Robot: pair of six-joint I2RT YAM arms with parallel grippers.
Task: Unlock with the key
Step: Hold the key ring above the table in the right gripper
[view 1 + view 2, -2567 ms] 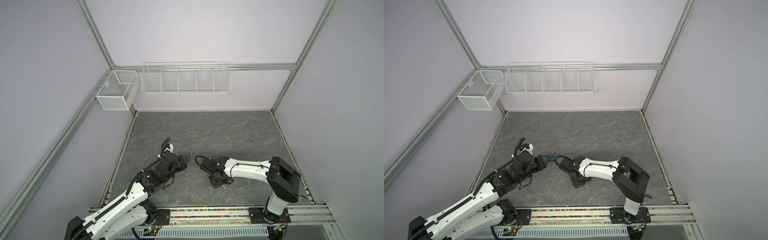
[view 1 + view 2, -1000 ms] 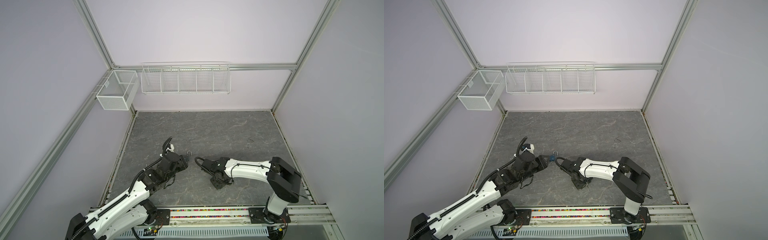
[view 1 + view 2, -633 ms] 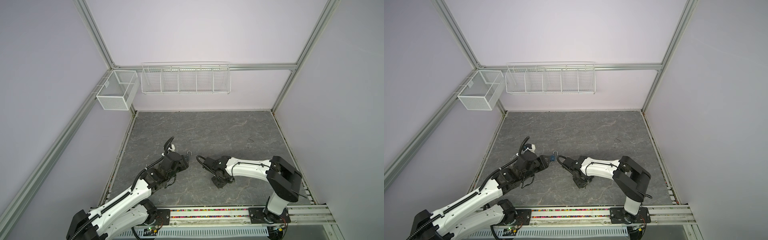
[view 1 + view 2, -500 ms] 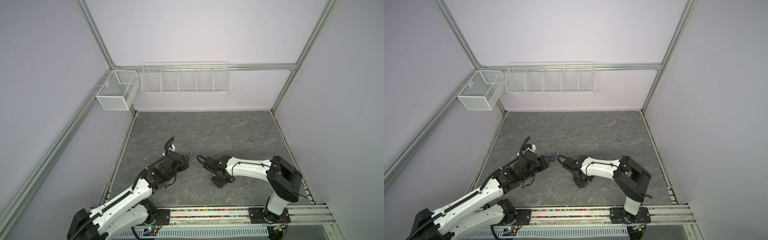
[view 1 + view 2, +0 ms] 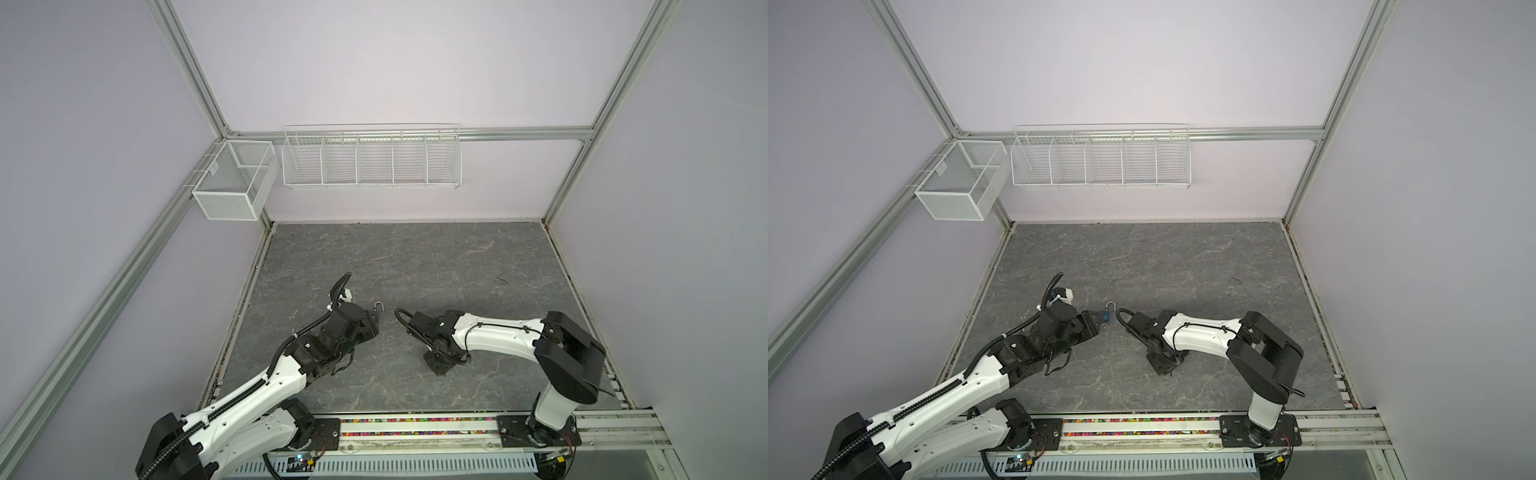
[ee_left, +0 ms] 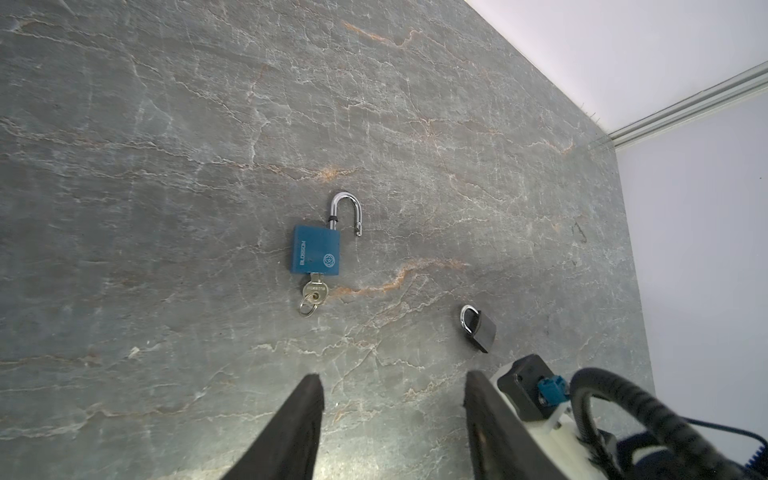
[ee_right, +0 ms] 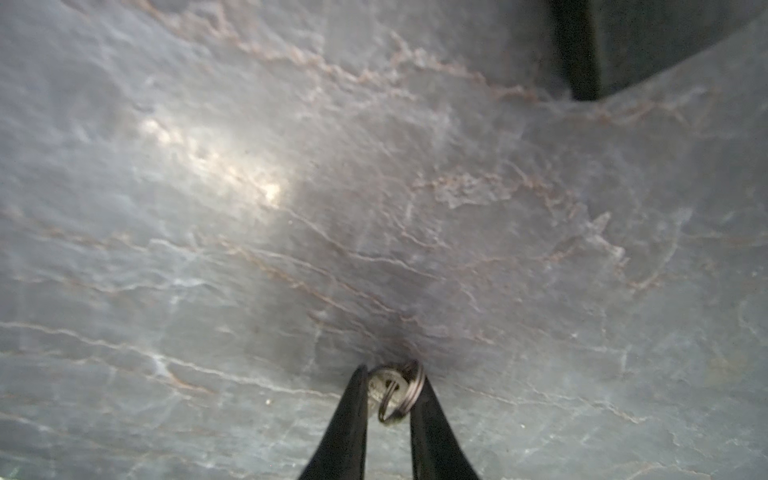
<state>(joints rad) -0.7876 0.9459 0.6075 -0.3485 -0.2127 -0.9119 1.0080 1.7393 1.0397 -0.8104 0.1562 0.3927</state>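
Right tool [image 7: 390, 374] pinches a blurred key [image 7: 380, 388], its blade hidden. Left tool [image 6: 392, 376] gapes, empty. Blue padlock [image 6: 316, 251] lies flat, shackle [image 6: 347, 208] swung open, second key [image 6: 314, 291] in its base.

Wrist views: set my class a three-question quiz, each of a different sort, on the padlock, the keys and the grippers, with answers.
1. True or false: the blue padlock has its shackle swung open.
2. What do the right gripper's fingers pinch? A) a coin B) a ringed key C) nothing
3. Fill in: the left gripper is ____, holding nothing.
Key: 1 true; 2 B; 3 open.
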